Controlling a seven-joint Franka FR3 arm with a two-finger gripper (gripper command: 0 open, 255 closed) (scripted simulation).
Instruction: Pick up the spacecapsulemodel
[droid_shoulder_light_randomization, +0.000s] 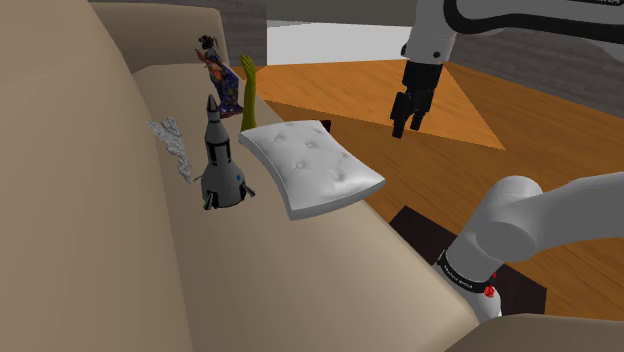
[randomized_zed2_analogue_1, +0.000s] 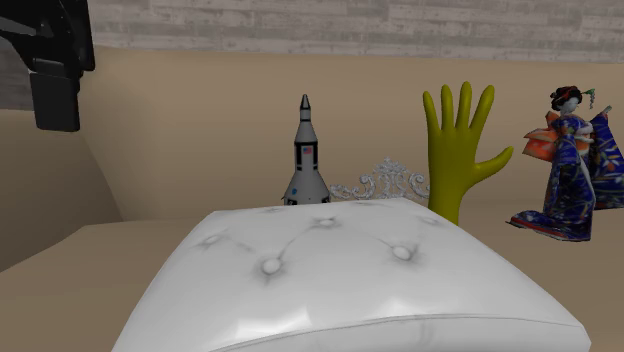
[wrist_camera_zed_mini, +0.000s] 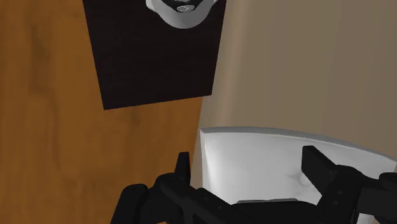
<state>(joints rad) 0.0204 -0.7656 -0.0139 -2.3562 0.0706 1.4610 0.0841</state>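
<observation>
In the shoulder view the gripper (droid_shoulder_light_randomization: 405, 127) hangs in the air on the white arm (droid_shoulder_light_randomization: 540, 225). Its fingers point down and stand parted, with nothing between them. The rocket model (droid_shoulder_light_randomization: 218, 158), grey and white with a black nose, stands upright on the beige sofa (droid_shoulder_light_randomization: 90, 220), well apart from the hand. A white tufted cushion (droid_shoulder_light_randomization: 312, 168) lies between the two. A silver lacy ornament (droid_shoulder_light_randomization: 172, 145) lies just past the rocket model, farther still from the hand. A yellow-green hand form (droid_shoulder_light_randomization: 247, 95) and a doll in a blue robe (droid_shoulder_light_randomization: 221, 75) stand beyond the cushion.

In the second exterior view a black shape at the upper corner is probably the gripper, though its fingers cannot be made out there. The rocket model (randomized_zed2_analogue_1: 305, 155) stands behind the cushion (randomized_zed2_analogue_1: 350, 280), well away from that shape.

In the wrist view the fingers (wrist_camera_zed_mini: 182, 168) are spread wide. A corner of the cushion (wrist_camera_zed_mini: 254, 159) shows between them, unclasped. Ahead of them are the wooden floor (wrist_camera_zed_mini: 51, 95) and the dark stand (wrist_camera_zed_mini: 156, 57).
</observation>
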